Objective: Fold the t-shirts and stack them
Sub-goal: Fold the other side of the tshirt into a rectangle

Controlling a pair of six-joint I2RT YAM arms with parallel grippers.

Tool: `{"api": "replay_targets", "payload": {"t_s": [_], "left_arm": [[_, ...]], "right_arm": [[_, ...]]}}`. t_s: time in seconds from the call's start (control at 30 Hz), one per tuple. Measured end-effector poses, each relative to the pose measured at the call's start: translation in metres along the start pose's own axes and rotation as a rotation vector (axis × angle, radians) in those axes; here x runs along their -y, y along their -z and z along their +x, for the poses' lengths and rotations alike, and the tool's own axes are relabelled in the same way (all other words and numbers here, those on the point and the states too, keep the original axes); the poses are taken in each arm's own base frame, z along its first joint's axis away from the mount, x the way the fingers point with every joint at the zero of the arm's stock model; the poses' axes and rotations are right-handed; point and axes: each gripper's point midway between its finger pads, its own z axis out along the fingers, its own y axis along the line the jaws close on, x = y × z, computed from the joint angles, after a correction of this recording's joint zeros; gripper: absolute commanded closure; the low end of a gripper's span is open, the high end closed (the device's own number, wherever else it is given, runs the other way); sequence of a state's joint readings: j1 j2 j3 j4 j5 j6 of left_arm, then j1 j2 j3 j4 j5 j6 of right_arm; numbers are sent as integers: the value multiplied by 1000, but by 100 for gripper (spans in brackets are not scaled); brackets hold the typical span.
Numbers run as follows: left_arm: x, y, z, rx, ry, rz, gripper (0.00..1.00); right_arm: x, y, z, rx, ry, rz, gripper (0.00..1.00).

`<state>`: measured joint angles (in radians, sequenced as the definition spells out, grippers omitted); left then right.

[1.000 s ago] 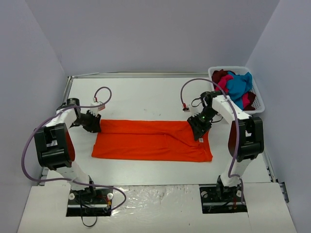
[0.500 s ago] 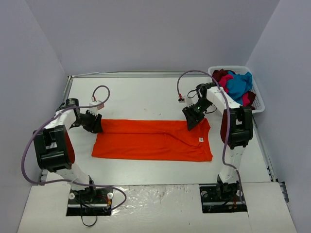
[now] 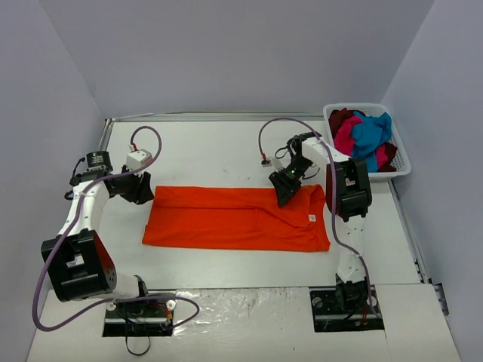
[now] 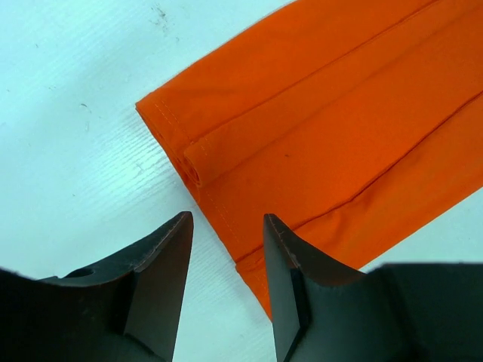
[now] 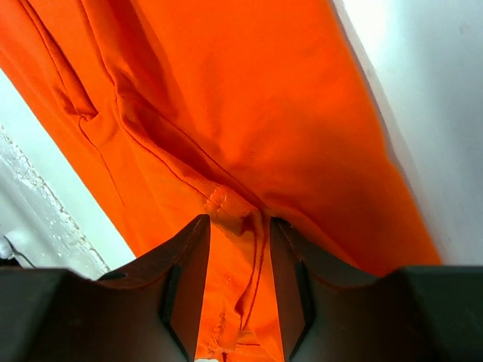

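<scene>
An orange t-shirt (image 3: 226, 222) lies on the table, folded into a long strip, with a small white tag (image 3: 311, 218) near its right end. My left gripper (image 3: 143, 190) stands open at the strip's far-left corner. In the left wrist view its fingertips (image 4: 226, 219) straddle the shirt's hemmed edge (image 4: 324, 113). My right gripper (image 3: 285, 188) sits on the far edge right of the middle. It is part open around a bunched fold of the orange cloth (image 5: 249, 90), which shows between its jaws (image 5: 235, 220). More t-shirts lie heaped in the basket: teal (image 3: 370, 134), magenta (image 3: 346, 134) and dark red (image 3: 341, 117).
The white plastic basket (image 3: 355, 106) stands at the back right corner against the wall. Purple cables loop over both arms. The table's raised metal edge (image 3: 103, 143) runs along the left and back sides.
My left gripper has opened and let go of the shirt's left end, and its arm has risen. My right gripper has moved left and back along the far edge.
</scene>
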<state>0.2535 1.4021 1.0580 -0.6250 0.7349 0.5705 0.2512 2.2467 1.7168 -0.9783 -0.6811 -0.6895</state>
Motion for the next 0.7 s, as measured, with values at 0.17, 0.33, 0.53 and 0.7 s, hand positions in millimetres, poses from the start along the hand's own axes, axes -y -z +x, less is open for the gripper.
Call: {"api": "replay_targets", "payload": {"t_s": [0.17,0.33,0.53,0.7], "left_arm": [[5,0,10,-17,24,6,59],[9,1,16,-29,38,10,59],[14,9,14,-15,25,-6,59],[18,16,13,1,11,-20,59]], "right_arm": [[-4,-3,-1,-10,27,-16,74],[-7,-4,1,-12,46,-32,90],[-26,-10,16,-48,58,-73,95],[-53,-12,21,-85,107,-94,94]]}}
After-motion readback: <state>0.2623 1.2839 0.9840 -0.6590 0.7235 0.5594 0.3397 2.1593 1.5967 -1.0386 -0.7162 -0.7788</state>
